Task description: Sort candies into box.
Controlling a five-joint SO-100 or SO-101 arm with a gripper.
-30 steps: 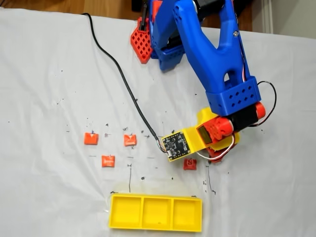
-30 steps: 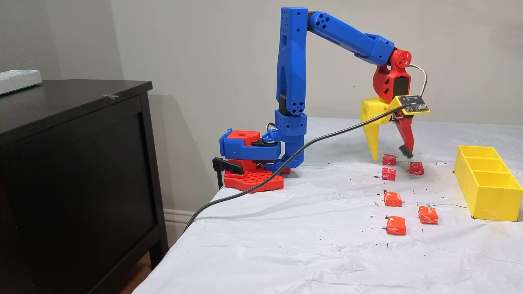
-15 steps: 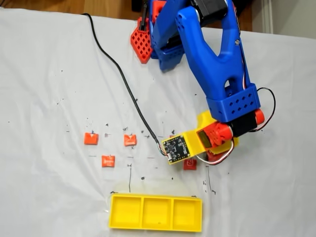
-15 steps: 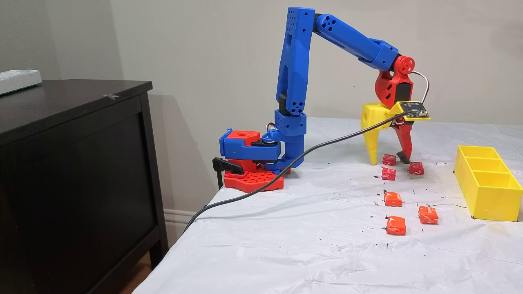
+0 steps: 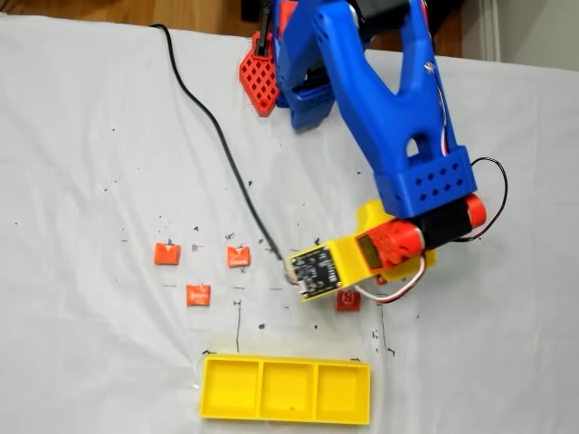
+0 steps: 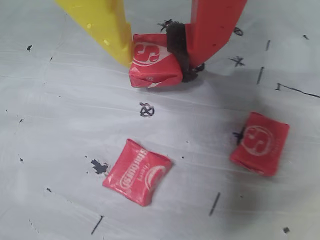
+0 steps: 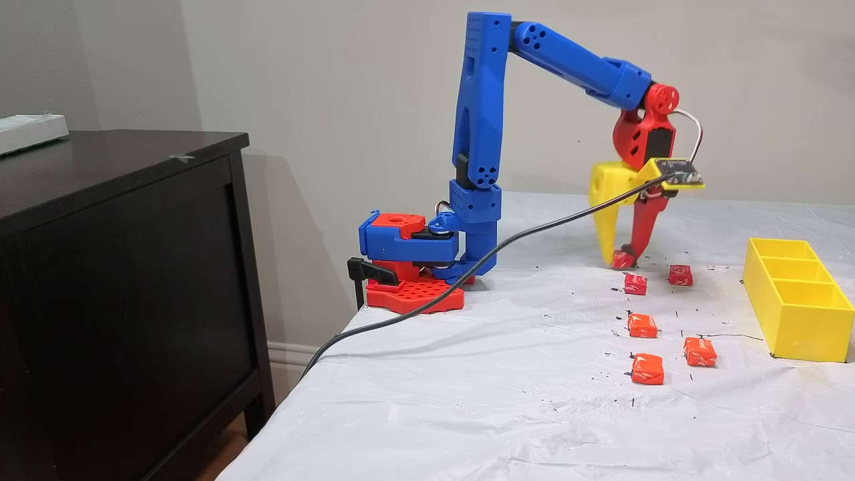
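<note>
In the wrist view my gripper (image 6: 155,62) is shut on a red candy (image 6: 152,67), which is pinched between the yellow finger (image 6: 107,27) and the red finger (image 6: 212,27) at sheet level. A fixed view shows the same gripper (image 7: 622,259) down at the sheet's far side. Two loose candies (image 6: 137,171) (image 6: 260,143) lie in front of it. Several more candies (image 7: 642,325) (image 7: 699,351) (image 7: 648,369) lie nearer the camera in that fixed view. The yellow box (image 7: 801,331) stands at the right with its three compartments bare. In the other fixed view the box (image 5: 261,390) sits at the bottom edge, below four candies (image 5: 166,254) (image 5: 238,257) (image 5: 198,295).
A black cable (image 7: 467,274) runs from the wrist across the white sheet and over the table's left edge. The arm's red and blue base (image 7: 407,267) is clamped at that edge. A dark cabinet (image 7: 120,267) stands left of the table. Black ink marks dot the sheet.
The gripper stayed low over the far candy and its fingers closed from wide apart onto it. The other candies and the box have not moved.
</note>
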